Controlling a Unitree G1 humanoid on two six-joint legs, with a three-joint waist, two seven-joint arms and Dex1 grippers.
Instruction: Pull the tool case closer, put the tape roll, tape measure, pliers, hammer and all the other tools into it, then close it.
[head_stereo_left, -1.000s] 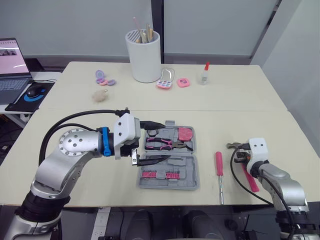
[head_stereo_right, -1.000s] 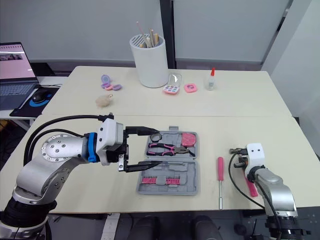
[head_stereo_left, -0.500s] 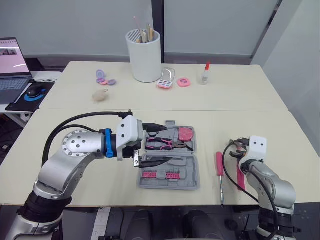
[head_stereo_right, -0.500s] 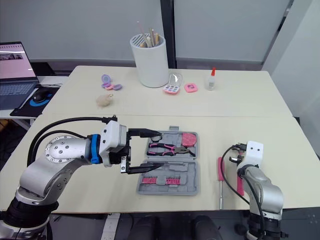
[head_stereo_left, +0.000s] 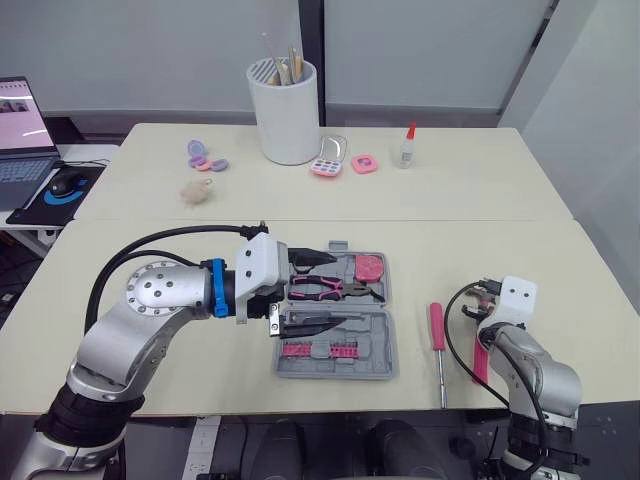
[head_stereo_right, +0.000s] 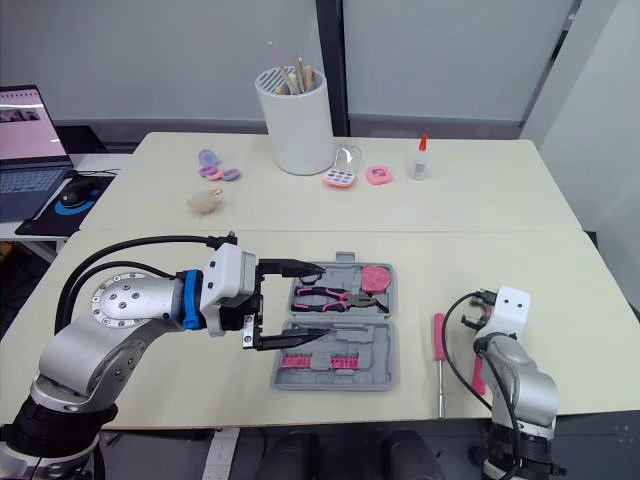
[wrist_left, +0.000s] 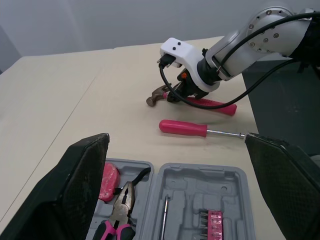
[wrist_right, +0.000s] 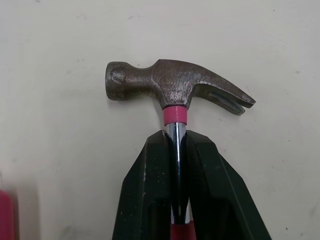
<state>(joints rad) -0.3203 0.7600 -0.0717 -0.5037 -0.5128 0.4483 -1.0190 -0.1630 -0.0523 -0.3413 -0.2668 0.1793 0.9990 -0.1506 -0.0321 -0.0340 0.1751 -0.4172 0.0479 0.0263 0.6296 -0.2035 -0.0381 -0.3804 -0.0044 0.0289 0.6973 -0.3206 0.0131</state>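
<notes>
The grey tool case (head_stereo_left: 383, 366) lies open at the table's front centre. It holds pink-handled pliers (head_stereo_left: 320, 288), a pink round tool (head_stereo_left: 371, 267) and a strip of pink bits (head_stereo_left: 320, 349). My left gripper (head_stereo_left: 330, 285) hovers open over the case's left part, one finger above the pliers and one over the front half. A pink screwdriver (head_stereo_left: 438, 330) lies right of the case. Further right, my right gripper (wrist_right: 176, 150) is shut on the steel shaft of the hammer (wrist_right: 175, 90), just below its head. The hammer's pink handle (head_stereo_left: 479, 355) rests low at the table.
On the far table stand a white cup of pencils (head_stereo_left: 285, 112), a glue bottle (head_stereo_left: 405, 148), pink compacts (head_stereo_left: 330, 160), purple bits (head_stereo_left: 203, 155) and a fluffy ball (head_stereo_left: 197, 192). A laptop (head_stereo_left: 15, 110) and a mouse (head_stereo_left: 60, 184) sit far left. The table's front edge is close to the hammer.
My left gripper has barely moved over the case. The right arm has drawn its elbow in while still holding the hammer, which stays at nearly the same spot.
</notes>
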